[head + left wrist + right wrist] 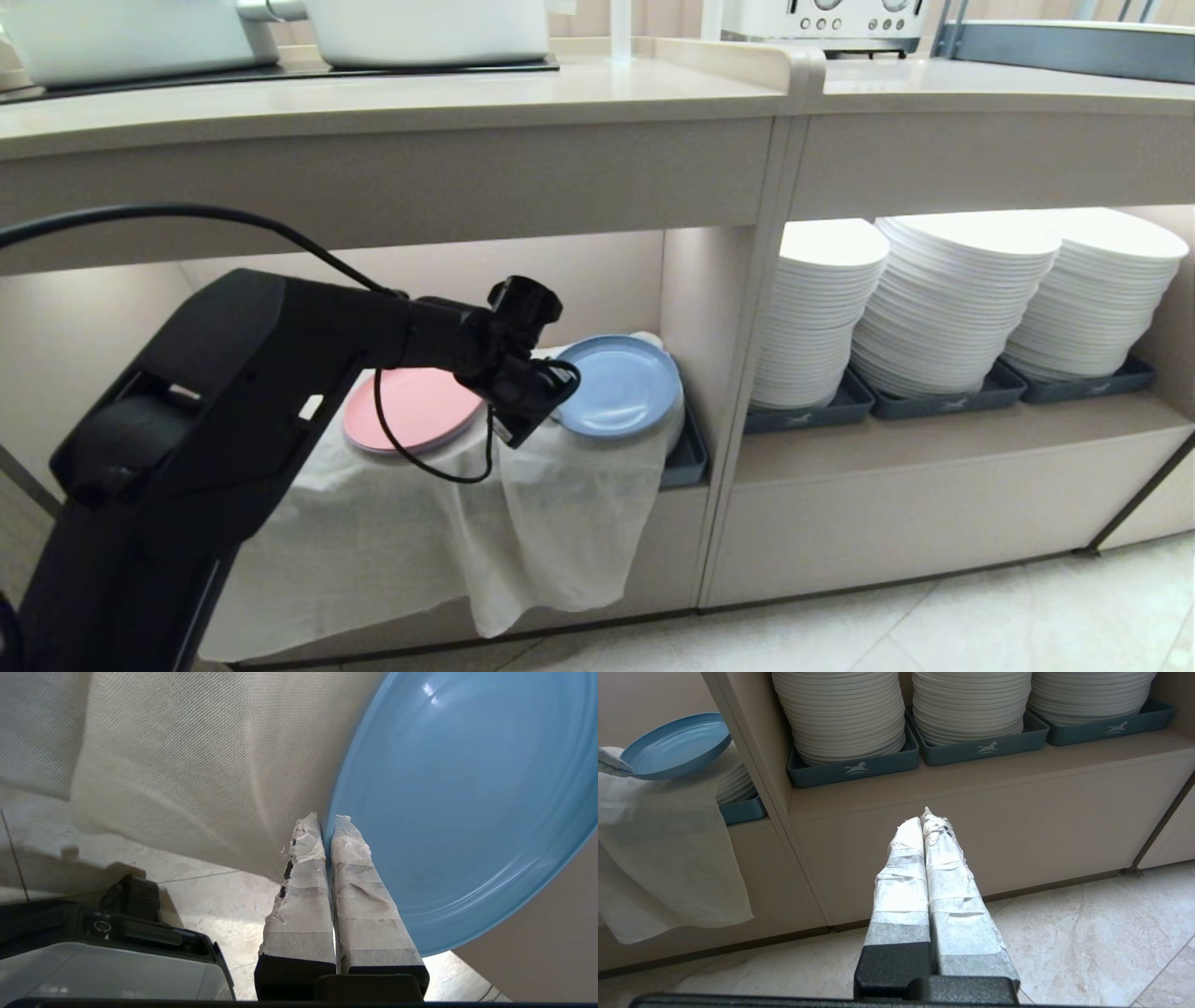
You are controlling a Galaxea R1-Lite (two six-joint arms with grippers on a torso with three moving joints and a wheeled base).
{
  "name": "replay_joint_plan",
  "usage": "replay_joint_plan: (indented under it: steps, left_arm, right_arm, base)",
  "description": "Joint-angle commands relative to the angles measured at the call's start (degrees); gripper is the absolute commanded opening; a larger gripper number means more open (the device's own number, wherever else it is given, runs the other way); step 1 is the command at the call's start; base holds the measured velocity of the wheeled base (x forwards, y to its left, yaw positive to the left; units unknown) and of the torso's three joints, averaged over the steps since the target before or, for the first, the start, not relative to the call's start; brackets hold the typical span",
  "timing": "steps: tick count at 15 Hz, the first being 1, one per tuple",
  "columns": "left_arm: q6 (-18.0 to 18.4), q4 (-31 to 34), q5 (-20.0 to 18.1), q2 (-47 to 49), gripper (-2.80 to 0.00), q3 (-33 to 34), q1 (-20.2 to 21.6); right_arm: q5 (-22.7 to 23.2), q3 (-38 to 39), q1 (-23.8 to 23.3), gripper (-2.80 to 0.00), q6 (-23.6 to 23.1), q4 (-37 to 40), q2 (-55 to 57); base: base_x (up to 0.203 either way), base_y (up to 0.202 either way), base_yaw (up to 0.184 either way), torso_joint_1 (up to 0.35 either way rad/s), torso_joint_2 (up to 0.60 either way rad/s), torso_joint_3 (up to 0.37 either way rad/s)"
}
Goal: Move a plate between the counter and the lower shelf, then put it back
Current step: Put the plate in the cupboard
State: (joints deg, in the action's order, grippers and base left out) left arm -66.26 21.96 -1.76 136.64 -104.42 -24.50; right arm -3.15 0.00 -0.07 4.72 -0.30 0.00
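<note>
Plate (619, 385) held by its rim edge in left gripper (327, 826), jaws clamped thin on it, over cloth (560, 504) in lower shelf (597, 280), likely for setting down. Right gripper (927, 816) parked low, jaws together.

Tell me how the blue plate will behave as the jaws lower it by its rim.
The plate looks like thin matte plastic, so probably stiff and light. The left gripper pinches only its edge, so it may droop or slip. It is held just above the white cloth, which could drag along.

pink plate (411, 407); white plate stacks (952, 299), grey trays (934, 399)
</note>
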Motion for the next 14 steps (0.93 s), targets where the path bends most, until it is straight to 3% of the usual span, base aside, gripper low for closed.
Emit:
replay_joint_plan:
  steps: [1, 14]
  left_arm:
    - [-0.3, 0.1, 0.0, 1.4, -2.80, -1.0, 0.0]
    - [0.0, 0.2, 1.2, 5.5, -2.80, -5.7, -0.2]
  right_arm:
    - [0.0, 0.0, 0.0, -2.80, 0.0, 0.0, 0.0]
    - [0.0, 0.0, 0.0, -2.80, 0.1, 0.0, 0.0]
  base:
    - [0.000, 0.000, 0.000, 0.000, 0.00, 0.000]
    - [0.000, 0.000, 0.000, 0.000, 0.00, 0.000]
